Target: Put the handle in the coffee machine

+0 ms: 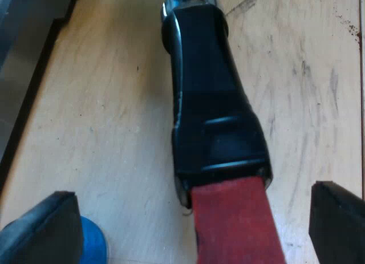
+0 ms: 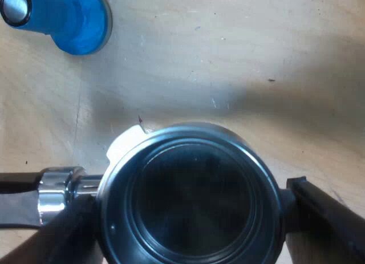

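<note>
The metal holder (image 2: 191, 201) is seen from above, its round basket dark inside, over the wooden table. My right gripper (image 2: 191, 221) is shut on the basket, one black finger pressed against each side. The holder's dark handle (image 1: 208, 98) ends in red (image 1: 236, 224) and points toward my left gripper (image 1: 188, 230). That gripper is open, its fingers (image 1: 43, 230) standing wide on either side of the red end without touching it. The handle's chrome neck (image 2: 57, 195) shows beside the basket.
A blue tamper (image 2: 71, 19) stands on the wooden table (image 2: 239, 64) a short way beyond the basket, and its blue base (image 1: 94, 247) sits close beside one left finger. A grey surface with a dark edge (image 1: 25, 64) borders the table near the handle.
</note>
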